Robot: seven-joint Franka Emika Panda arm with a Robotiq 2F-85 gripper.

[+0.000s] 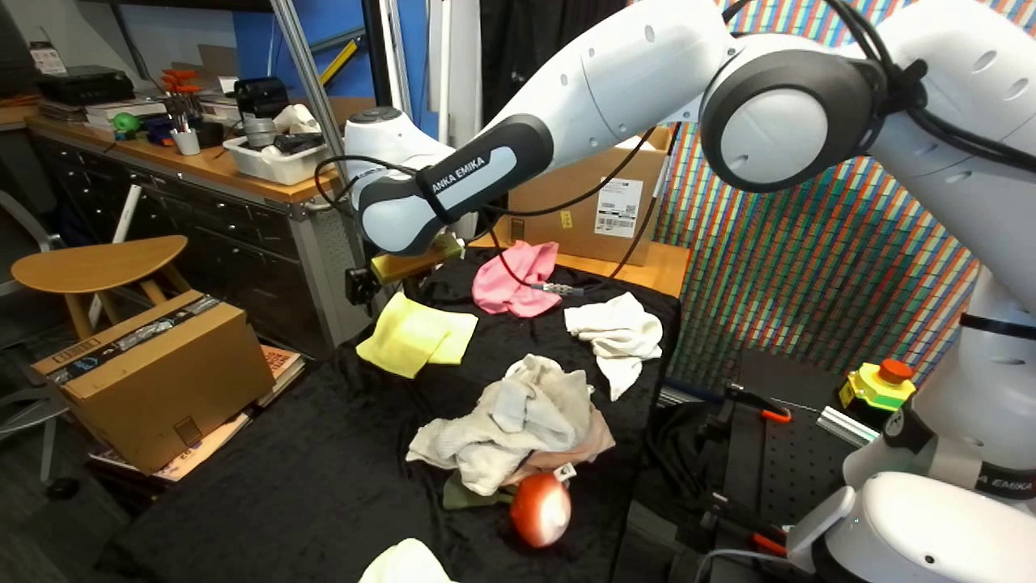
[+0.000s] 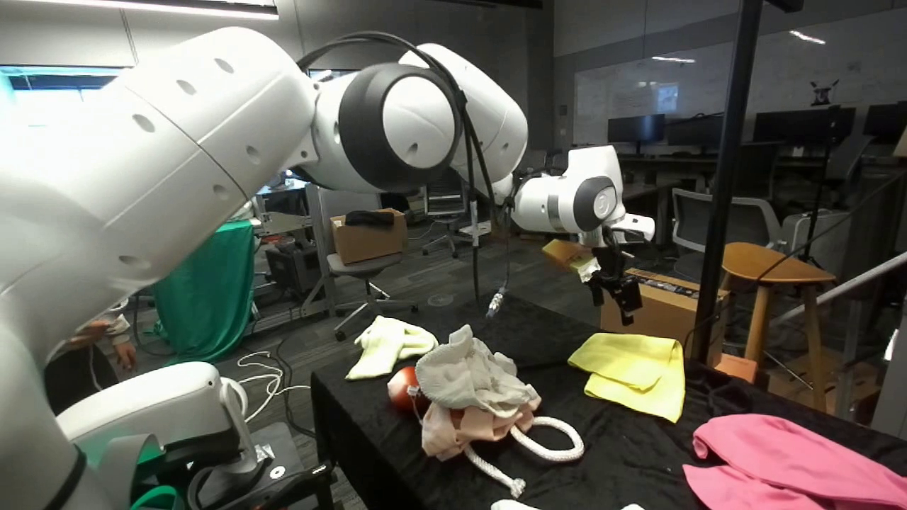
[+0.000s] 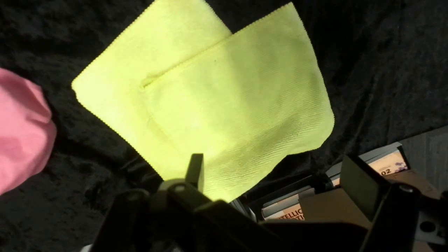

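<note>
"ANKA EMIKA" marks the forearm point(image 1: 487, 164), "A EMIKA" its base point(image 1: 1006, 482), "02" and "TELLIC" books point(image 3: 292, 214).

In an exterior view a cloth heap point(image 1: 518, 421) lies on a table point(image 1: 316, 461), a round object point(image 1: 541, 510) just before the heap. Behind the heap lie a folded cloth point(image 1: 417, 334) to the left, a second cloth point(image 1: 622, 332) to the right and, farthest, a third cloth point(image 1: 500, 285). Well left of the heap a carton point(image 1: 162, 380) rests on books point(image 1: 206, 453). In an exterior view a rope point(image 2: 577, 440) juts out before the heap.
</note>
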